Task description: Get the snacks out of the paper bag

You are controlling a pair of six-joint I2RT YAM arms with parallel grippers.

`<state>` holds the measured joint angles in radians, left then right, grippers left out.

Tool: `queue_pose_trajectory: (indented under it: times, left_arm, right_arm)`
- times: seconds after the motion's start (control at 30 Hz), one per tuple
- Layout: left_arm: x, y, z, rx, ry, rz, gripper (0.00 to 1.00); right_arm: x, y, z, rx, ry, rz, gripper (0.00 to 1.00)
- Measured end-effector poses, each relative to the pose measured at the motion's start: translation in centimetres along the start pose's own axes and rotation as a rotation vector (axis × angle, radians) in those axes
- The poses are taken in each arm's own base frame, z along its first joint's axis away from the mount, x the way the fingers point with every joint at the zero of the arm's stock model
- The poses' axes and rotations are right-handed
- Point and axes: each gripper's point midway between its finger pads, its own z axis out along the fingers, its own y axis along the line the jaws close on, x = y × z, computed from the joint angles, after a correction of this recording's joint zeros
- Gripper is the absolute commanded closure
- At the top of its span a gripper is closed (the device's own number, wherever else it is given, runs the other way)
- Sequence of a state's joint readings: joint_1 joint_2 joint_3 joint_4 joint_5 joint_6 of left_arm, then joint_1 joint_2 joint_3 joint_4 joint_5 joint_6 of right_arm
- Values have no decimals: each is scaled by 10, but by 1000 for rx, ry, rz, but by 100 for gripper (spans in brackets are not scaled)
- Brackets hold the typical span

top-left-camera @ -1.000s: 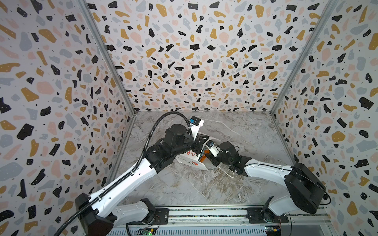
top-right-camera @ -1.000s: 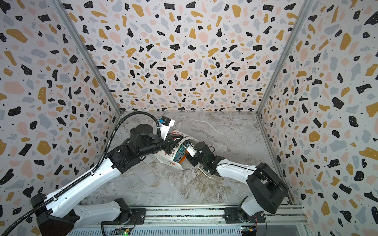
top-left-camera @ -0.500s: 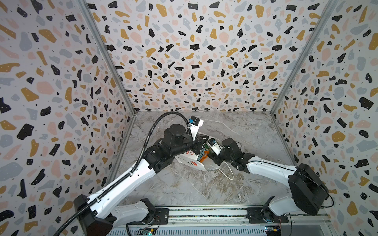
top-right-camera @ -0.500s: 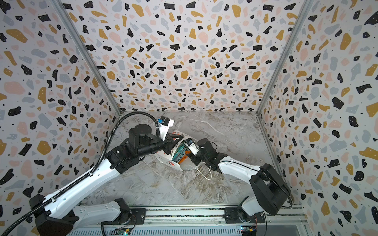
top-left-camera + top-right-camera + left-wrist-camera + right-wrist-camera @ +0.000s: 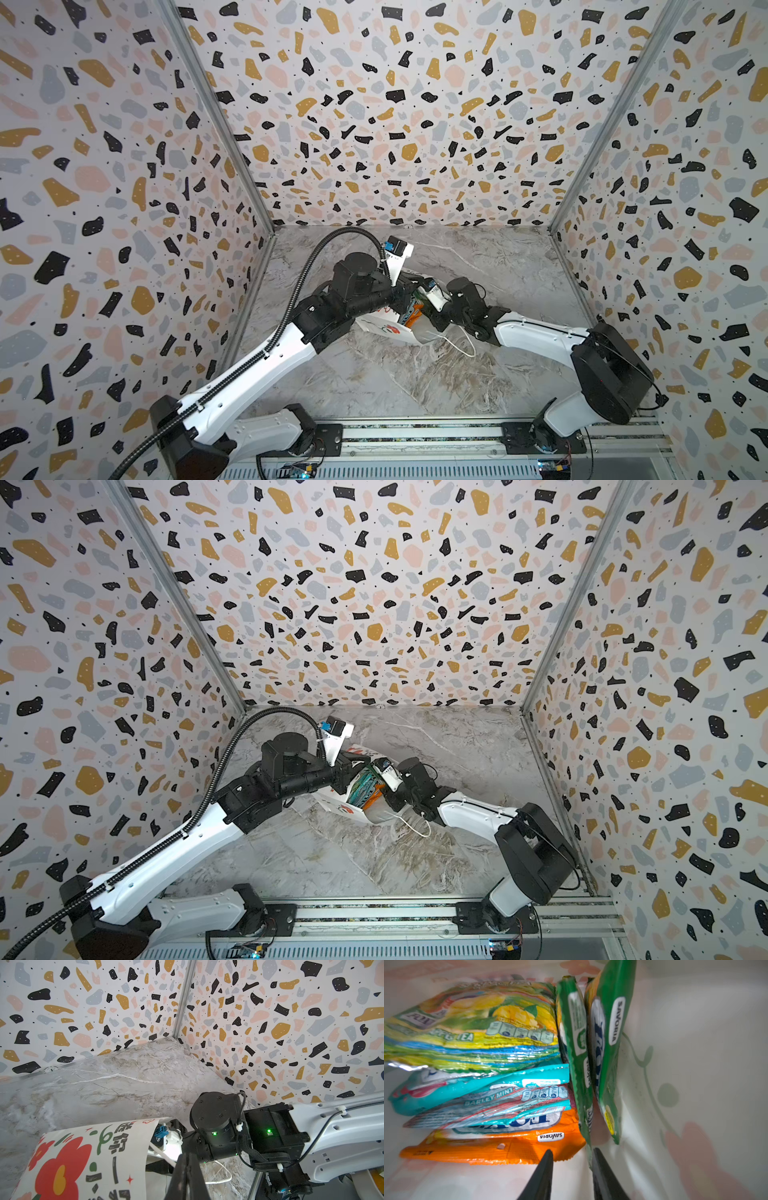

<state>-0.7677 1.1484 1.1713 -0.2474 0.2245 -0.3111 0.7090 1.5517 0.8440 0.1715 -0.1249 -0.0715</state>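
The white paper bag (image 5: pixel 386 328) (image 5: pixel 340 808) with its red flower lies on its side on the marble table, mouth toward the right arm. My left gripper (image 5: pixel 188 1155) is shut on the bag's white cord handle at the upper rim (image 5: pixel 407 286). My right gripper (image 5: pixel 571 1151) is inside the bag, open a narrow way; in both top views the bag hides its fingers. The snacks are stacked inside: a green-yellow packet (image 5: pixel 477 1022), teal ones (image 5: pixel 477 1093) and an orange one (image 5: pixel 500 1147), with two green packets (image 5: pixel 577 1043) on edge beside them. The orange packet's corner and a green packet's edge lie between the tips.
The bag's other cord handle (image 5: pixel 461 345) trails loose on the marble under the right forearm. Patterned walls close the table on three sides, and the arms' base rail (image 5: pixel 415 434) runs along the front. The bag's inner wall (image 5: pixel 695 1043) lies close beside the right finger.
My right gripper has pushed farther into the bag's mouth and its jaws have narrowed. The left arm and the bag have stayed put.
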Motion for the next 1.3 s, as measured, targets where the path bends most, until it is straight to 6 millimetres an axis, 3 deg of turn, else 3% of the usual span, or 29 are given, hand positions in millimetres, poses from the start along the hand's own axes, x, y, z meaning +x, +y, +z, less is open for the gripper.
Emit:
queue_pose_trajectory:
  times: [0.33, 0.83, 1.0, 1.17, 1.3]
  left_arm:
    - [3, 1, 0, -4, 12, -3, 100]
    - [5, 2, 1, -7, 19, -3, 100]
    - [5, 2, 1, -6, 19, -4, 100]
    - [5, 3, 0, -14, 20, -4, 100]
    - [5, 3, 0, -13, 20, -4, 100]
  right_arm:
    - [0, -7, 11, 32, -1, -6, 69]
    - [-5, -13, 14, 72, -13, -23, 56]
    - [-8, -14, 15, 72, -18, -44, 69]
    - [-13, -15, 28, 68, -18, -62, 74]
    - [-13, -16, 36, 64, -7, -77, 92]
